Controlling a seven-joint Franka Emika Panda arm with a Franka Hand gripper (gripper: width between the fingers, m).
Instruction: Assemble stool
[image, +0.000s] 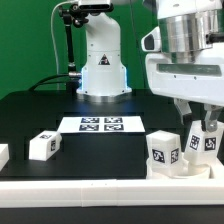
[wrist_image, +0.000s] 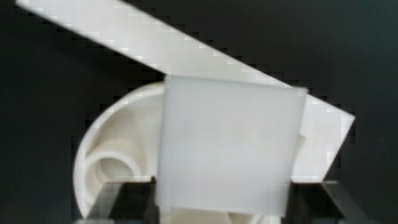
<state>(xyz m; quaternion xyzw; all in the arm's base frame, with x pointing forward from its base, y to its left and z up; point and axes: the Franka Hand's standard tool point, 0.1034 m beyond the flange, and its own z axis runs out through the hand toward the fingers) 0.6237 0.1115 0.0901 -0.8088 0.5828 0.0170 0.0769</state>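
Note:
My gripper is at the exterior view's right, shut on a white block leg held upright over the round white seat. Another leg stands on the seat just to the held leg's left. In the wrist view the held leg fills the middle between the dark fingers of my gripper. The seat's curved rim shows beneath it and the white rim bar slants behind. Whether the held leg touches the seat I cannot tell.
A loose tagged leg lies on the black table at the left, another at the left edge. The marker board lies before the robot base. A long white rim bar runs along the front.

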